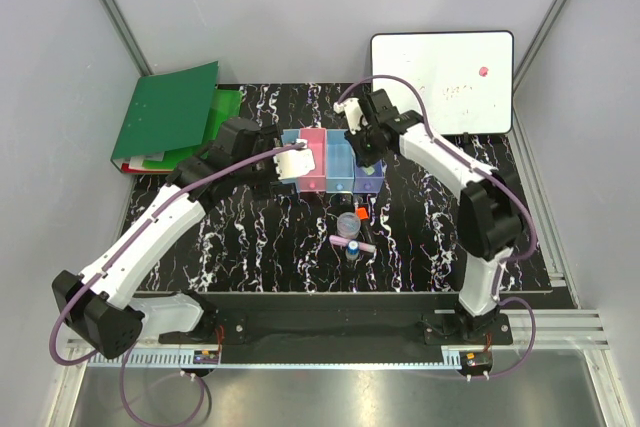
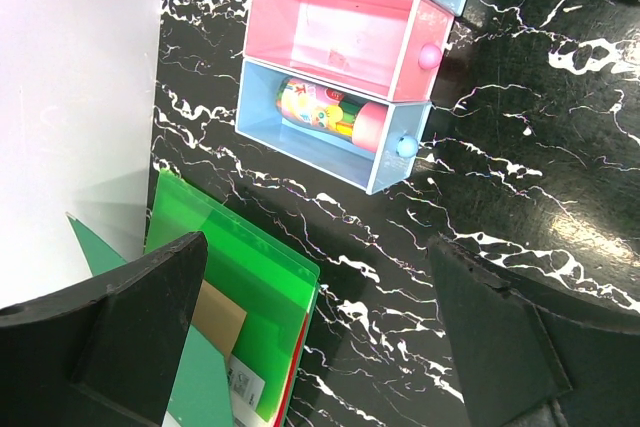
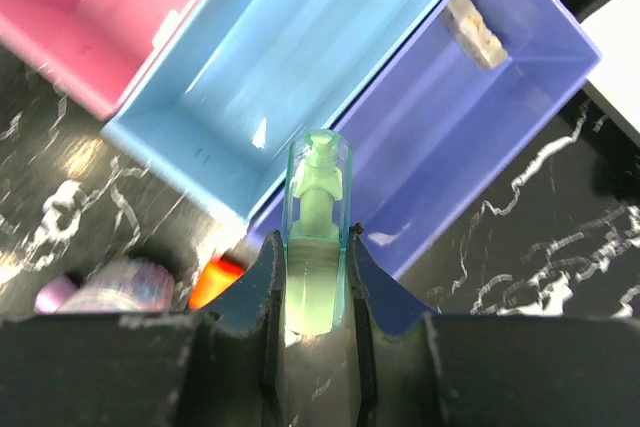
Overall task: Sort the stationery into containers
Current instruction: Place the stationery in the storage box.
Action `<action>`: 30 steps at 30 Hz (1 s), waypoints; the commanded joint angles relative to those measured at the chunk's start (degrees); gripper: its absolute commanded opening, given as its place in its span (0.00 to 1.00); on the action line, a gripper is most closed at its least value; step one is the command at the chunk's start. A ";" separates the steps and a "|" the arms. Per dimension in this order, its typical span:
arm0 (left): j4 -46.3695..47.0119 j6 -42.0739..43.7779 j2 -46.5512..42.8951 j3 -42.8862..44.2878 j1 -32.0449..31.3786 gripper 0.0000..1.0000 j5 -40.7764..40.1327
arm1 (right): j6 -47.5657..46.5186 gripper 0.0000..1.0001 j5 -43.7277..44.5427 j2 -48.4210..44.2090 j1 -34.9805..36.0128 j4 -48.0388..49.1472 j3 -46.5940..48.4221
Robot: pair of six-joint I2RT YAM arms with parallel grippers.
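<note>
The right claw (image 3: pixel 318 272) is clenched on the green pen (image 3: pixel 318 192), which pokes out over the wall shared by the light blue bin (image 3: pixel 300 57) and the violet bin (image 3: pixel 480 137). To do this well, I'd centre the pen over one bin and line it up with the bin's length before letting go (dropped on the wall, it could bounce onto the counter (image 1: pixel 250 247)). The left claw (image 2: pixel 315 277) hangs released and empty beside the bins.

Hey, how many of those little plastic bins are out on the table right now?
4, side by side in one row, left to right: leftmost light blue bin, pink bin, second light blue bin, violet bin. No others seem hidden.
</note>
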 commanded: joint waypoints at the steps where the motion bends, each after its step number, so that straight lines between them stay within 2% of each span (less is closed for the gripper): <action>1: 1.91 -2.21 -1.88 -0.47 -0.18 0.99 1.40 | 2.80 0.00 -1.40 5.53 -2.46 0.49 6.45; 6: 2.08 -3.36 -2.06 -1.70 -0.18 0.99 2.19 | 2.89 0.00 -2.19 10.88 -3.88 0.76 11.11; 14: 3.05 -5.29 -1.53 -2.49 -0.18 0.99 2.98 | 1.40 0.01 -3.85 16.52 -4.40 0.93 13.41; 17: 3.14 -5.47 -1.53 -2.41 -0.18 0.99 3.07 | 0.53 0.19 -3.60 17.83 -4.40 1.37 13.41; 25: 3.14 -5.56 -1.53 -2.05 -0.18 0.99 3.07 | -0.98 0.22 -2.45 18.98 -4.40 1.81 13.67; 26: 3.14 -5.47 -1.71 -2.14 -0.18 0.99 3.16 | -1.15 0.25 -2.19 18.81 -4.49 1.98 13.67; 27: 3.14 -5.47 -1.80 -2.32 -0.18 0.99 3.16 | -1.32 0.32 -2.01 18.81 -4.41 1.99 13.58; 30: 3.14 -6.08 -1.88 -2.14 -0.18 0.99 3.42 | -2.20 0.43 -1.22 17.76 -4.49 2.07 12.88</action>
